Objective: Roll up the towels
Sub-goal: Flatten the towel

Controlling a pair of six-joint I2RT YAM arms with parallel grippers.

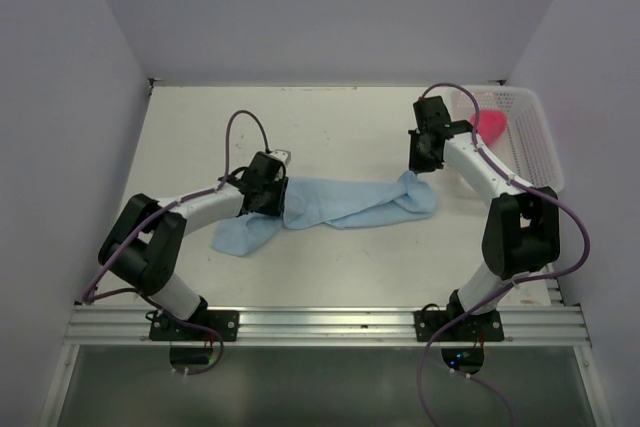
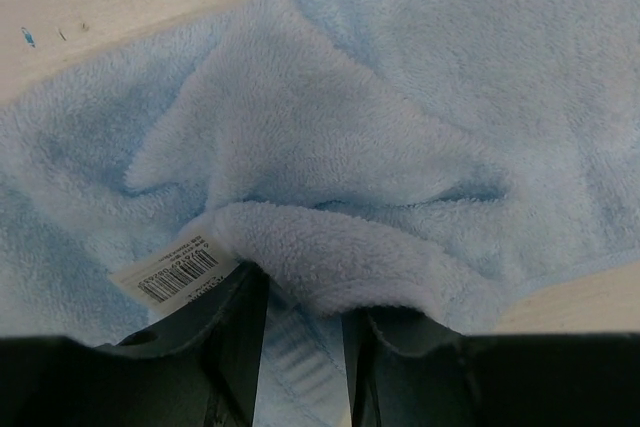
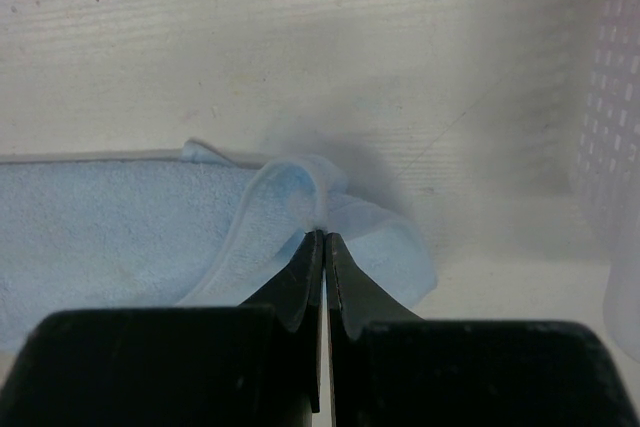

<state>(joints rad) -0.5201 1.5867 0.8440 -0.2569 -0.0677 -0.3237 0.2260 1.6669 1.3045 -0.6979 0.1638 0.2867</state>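
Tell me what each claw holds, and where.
Only the right holds the light blue towel: left claw is still part open around a fold beside its barcode tag, right claw pinches the hemmed edge at its other end.

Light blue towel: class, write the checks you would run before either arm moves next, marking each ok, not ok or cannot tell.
1. Right gripper grips the light blue towel: ok, jaws shut on its hem.
2. Left gripper grips it: not ok, its fingers are still part open around a fold beside the barcode label.
3. Towel lies flat for rolling: not ok, bunched and creased.
4. Red-pink towel out of the way: ok, inside the white basket.
5. Grip firm enough to pull: cannot tell.
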